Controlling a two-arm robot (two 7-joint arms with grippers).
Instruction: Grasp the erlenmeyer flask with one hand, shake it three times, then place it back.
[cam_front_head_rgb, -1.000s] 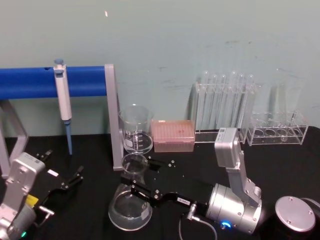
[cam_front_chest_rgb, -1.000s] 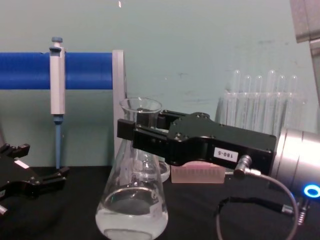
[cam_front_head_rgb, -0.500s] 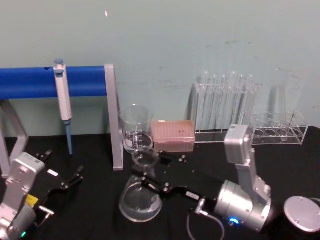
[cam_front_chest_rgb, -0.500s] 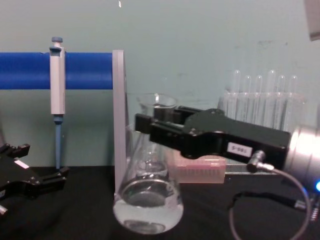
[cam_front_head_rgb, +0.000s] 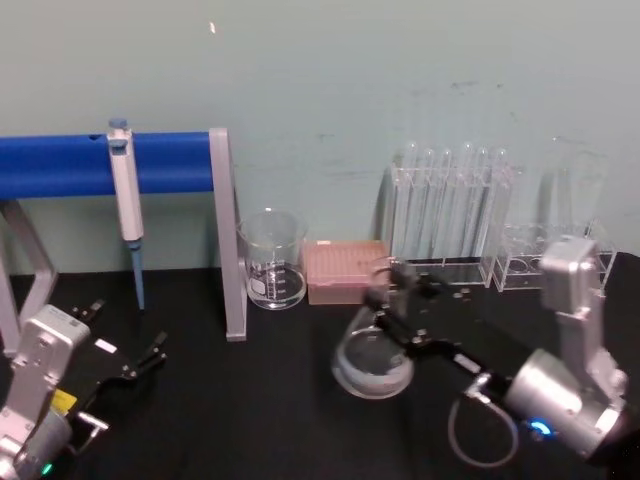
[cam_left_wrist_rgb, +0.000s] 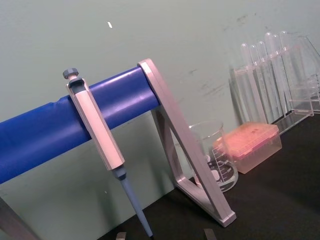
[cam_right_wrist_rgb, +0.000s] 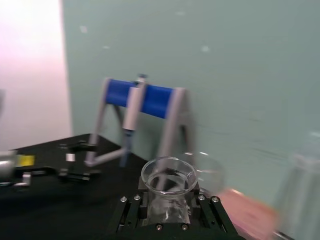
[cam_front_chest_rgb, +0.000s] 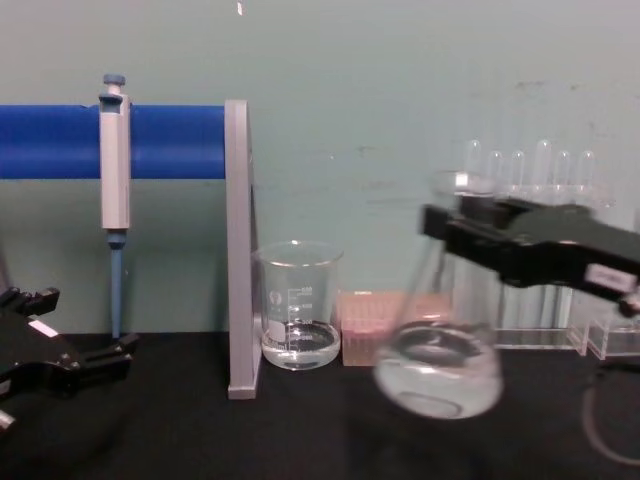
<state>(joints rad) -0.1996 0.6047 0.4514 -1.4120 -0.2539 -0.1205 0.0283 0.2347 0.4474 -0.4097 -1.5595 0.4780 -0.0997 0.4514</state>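
Observation:
The erlenmeyer flask (cam_front_head_rgb: 372, 352) (cam_front_chest_rgb: 437, 350) is a clear conical flask with a little liquid in its base. It hangs tilted above the black table, right of centre, in front of the pink box. My right gripper (cam_front_head_rgb: 392, 298) (cam_front_chest_rgb: 450, 222) is shut on its neck; the flask's rim (cam_right_wrist_rgb: 167, 176) shows between the fingers in the right wrist view. My left gripper (cam_front_head_rgb: 130, 368) (cam_front_chest_rgb: 75, 362) rests low at the table's left, open and holding nothing.
A glass beaker (cam_front_head_rgb: 271, 258) (cam_front_chest_rgb: 299, 318) stands beside the blue rack's grey leg (cam_front_head_rgb: 228, 240), where a pipette (cam_front_head_rgb: 126, 205) hangs. Behind the flask are a pink tip box (cam_front_head_rgb: 344, 270), a test-tube rack (cam_front_head_rgb: 450, 215) and an empty clear rack (cam_front_head_rgb: 556, 258).
My right gripper has swung the flask to the right, from in front of the beaker to in front of the pink box, and it now tilts. The left arm has stayed still.

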